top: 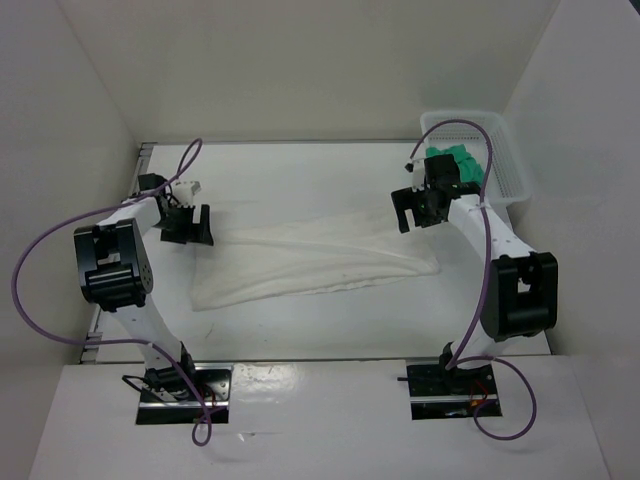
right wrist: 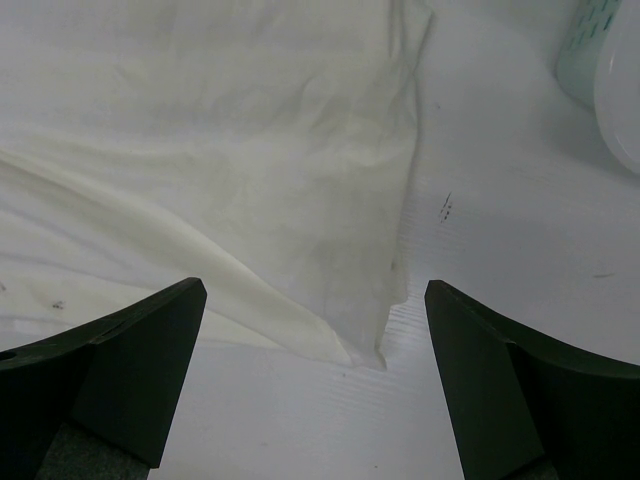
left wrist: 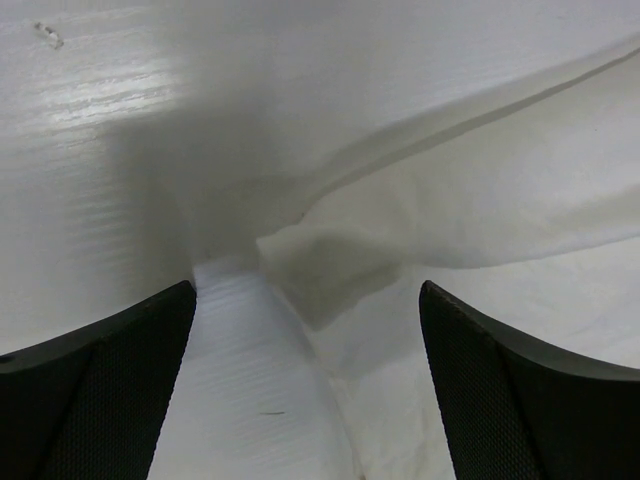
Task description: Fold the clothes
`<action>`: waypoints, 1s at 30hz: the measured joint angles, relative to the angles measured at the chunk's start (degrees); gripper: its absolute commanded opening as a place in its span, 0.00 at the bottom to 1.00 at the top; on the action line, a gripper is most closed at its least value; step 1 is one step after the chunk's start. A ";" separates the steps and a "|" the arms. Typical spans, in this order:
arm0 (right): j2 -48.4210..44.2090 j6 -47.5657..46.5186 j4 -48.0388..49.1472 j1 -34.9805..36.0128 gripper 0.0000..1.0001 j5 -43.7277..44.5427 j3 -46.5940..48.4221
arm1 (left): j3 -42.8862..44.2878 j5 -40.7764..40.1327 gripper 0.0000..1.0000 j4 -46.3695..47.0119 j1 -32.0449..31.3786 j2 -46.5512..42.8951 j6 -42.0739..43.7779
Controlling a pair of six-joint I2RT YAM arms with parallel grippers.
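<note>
From above, the garment (top: pixel 320 262) lies spread flat on the table (top: pixel 300 180), between the left gripper (top: pixel 188 224) and the right gripper (top: pixel 408 210); both are released. A basket (top: pixel 507 150) in the far right corner holds a green cloth (top: pixel 455 162).

Left wrist: the jaws are wide apart, with a rumpled edge of the garment (left wrist: pixel 340 260) below them.

Right wrist: the jaws are wide apart above a corner of the garment (right wrist: pixel 250 150), grasping nothing.

Robotics lab cell: white panel walls (top: pixel 300 60) box in white worktop (top: pixel 330 325); left arm (top: pixel 115 265), right arm (top: pixel 515 290) bolted down; purple cables (top: pixel 16 285).
</note>
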 measured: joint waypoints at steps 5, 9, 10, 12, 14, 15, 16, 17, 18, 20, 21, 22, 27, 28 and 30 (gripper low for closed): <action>-0.63 -0.02 0.04 0.00 0.99 0.55 -0.39 | -0.79 -1.03 0.73 1.92 -1.29 -0.09 0.17; -0.72 -0.02 0.09 0.00 0.99 0.61 -0.44 | -1.18 -1.22 0.61 1.97 -1.33 -0.09 1.27; -0.72 -0.02 0.09 0.00 0.99 0.61 -0.44 | -1.29 -1.25 0.54 1.99 -1.33 -0.09 1.36; -0.72 -0.02 0.09 0.00 0.99 0.61 -0.44 | -1.36 -1.38 0.43 1.90 -1.33 -0.07 1.36; -0.74 -0.02 0.11 0.00 0.99 0.61 -0.50 | -1.51 -1.51 0.29 1.66 -1.33 -0.07 1.38; -0.74 -0.02 0.11 0.00 0.99 0.66 -0.57 | -1.60 -1.53 0.22 1.60 -1.27 -0.07 1.51; -0.74 0.00 0.11 0.00 0.99 0.76 -0.63 | -1.68 -1.55 0.13 1.46 -1.18 -0.04 1.46; -0.74 -0.02 0.13 0.00 0.99 0.85 -0.70 | -1.75 -1.55 0.06 1.20 -1.05 -0.02 1.36; -0.74 -0.02 0.13 0.00 0.99 0.90 -0.76 | -1.81 -1.40 0.00 0.98 -0.94 0.00 1.38; -0.74 -0.02 0.13 0.00 0.99 1.03 -0.85 | -1.81 -0.96 0.00 0.79 -0.44 0.00 1.33; -0.74 -0.02 0.13 0.00 0.99 1.05 -0.92 | -1.81 -0.70 0.00 0.68 0.07 0.00 1.46; -0.74 -0.02 0.13 0.00 0.99 1.05 -0.94 | -1.81 -0.55 0.00 0.46 0.61 0.00 1.53; -0.74 -0.02 0.13 0.00 0.99 1.07 -1.14 | -1.88 -0.63 0.00 -0.66 4.39 -0.59 2.93; -0.74 -0.02 0.15 0.00 0.99 1.07 -1.14 | -1.88 -0.72 0.00 -0.87 5.31 -0.79 3.15; -0.70 -0.04 0.15 0.00 0.99 1.01 -1.11 | -1.86 -0.90 0.00 -1.25 6.78 -0.94 3.82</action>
